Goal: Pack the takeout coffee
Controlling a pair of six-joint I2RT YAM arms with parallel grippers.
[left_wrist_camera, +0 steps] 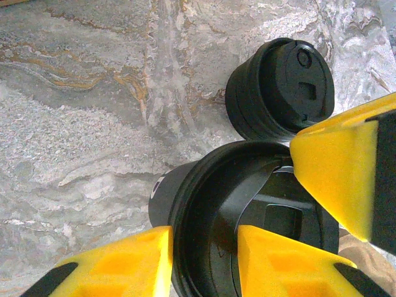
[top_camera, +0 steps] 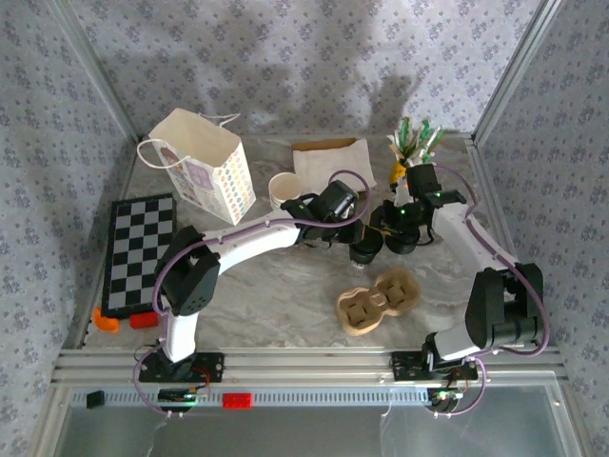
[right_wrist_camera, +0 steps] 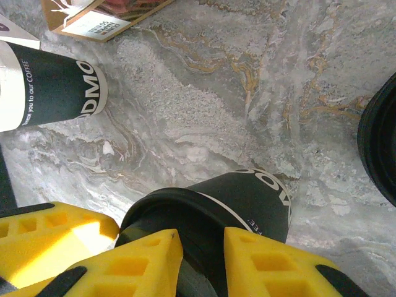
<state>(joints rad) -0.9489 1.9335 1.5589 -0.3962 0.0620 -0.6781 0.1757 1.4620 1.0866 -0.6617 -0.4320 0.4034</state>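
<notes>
Takeout coffee point(top_camera: 284, 190), apart, left of left hand point(top_camera: 358, 238) gripping lidded cup point(left_wrist_camera: 216, 204)

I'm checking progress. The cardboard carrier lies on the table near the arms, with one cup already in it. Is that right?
Not quite. The carrier does lie on the table near the arms, but the top external view shows both its slots empty, with no cup in it.
</notes>
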